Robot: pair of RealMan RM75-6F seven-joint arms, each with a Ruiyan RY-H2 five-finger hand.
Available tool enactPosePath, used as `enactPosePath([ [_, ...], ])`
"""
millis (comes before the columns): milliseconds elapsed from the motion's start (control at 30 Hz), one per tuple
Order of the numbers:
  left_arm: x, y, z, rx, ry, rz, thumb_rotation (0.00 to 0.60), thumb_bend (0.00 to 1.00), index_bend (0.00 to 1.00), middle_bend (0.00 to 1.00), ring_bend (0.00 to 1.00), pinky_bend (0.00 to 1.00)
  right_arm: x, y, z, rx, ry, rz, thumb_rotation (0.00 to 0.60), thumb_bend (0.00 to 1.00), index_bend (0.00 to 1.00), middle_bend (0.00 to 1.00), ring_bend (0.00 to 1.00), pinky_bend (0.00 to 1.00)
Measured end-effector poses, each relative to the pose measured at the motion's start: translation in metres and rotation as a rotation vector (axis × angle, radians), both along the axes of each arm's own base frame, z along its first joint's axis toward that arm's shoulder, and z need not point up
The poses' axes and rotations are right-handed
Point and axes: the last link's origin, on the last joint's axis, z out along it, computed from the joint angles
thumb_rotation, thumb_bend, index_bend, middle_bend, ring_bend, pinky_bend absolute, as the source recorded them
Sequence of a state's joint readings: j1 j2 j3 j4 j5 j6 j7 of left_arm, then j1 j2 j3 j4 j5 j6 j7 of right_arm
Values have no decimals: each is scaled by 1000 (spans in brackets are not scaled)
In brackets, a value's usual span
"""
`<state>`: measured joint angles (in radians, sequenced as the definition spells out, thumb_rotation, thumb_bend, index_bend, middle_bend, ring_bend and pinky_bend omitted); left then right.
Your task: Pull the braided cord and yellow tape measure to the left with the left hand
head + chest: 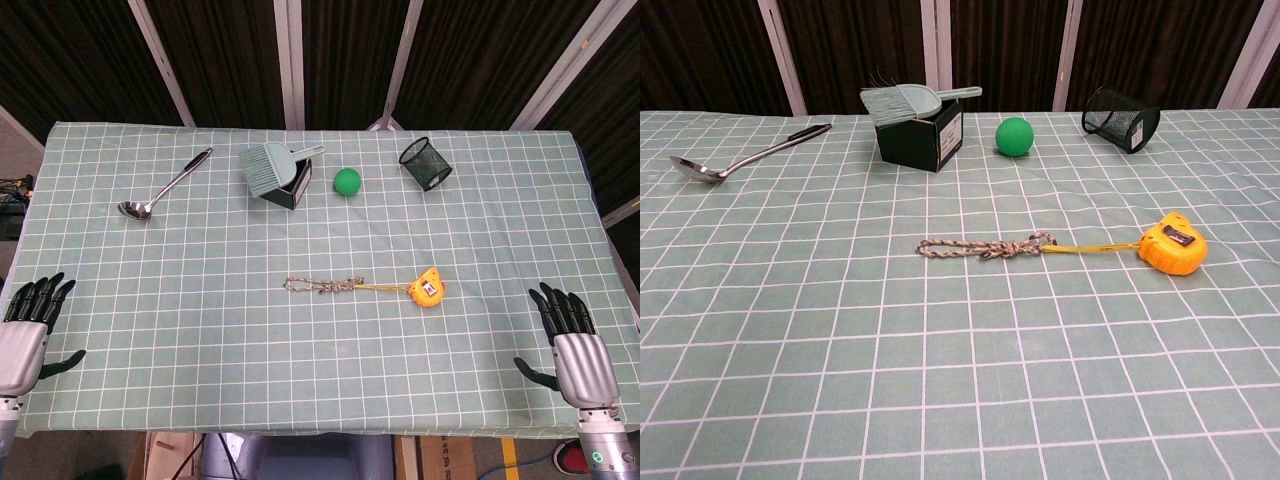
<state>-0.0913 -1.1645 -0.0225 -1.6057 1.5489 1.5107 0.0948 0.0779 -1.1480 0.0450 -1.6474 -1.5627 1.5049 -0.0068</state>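
Note:
A braided cord (322, 286) (985, 246) lies flat near the middle of the checked tablecloth, running left to right. Its right end joins the pulled-out yellow blade of a yellow tape measure (427, 289) (1174, 243). My left hand (30, 325) hovers above the table's front left corner, fingers spread and holding nothing, far from the cord. My right hand (573, 340) hovers above the front right corner, likewise spread and empty. Neither hand appears in the chest view.
Along the back stand a metal ladle (165, 184) (748, 156), a dark box with a grey dustpan brush on top (276, 172) (920, 125), a green ball (347, 181) (1014, 136) and a tipped black mesh cup (426, 163) (1121, 117).

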Motion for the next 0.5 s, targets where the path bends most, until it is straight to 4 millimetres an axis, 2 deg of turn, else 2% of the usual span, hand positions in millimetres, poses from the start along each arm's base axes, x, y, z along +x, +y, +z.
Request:
enactPosePath([
  [500,0,-1,0,-7,3,4,600,0,0,0,0,0,0,0,1,-5,-1,-1,600,193,0,0,0,0],
])
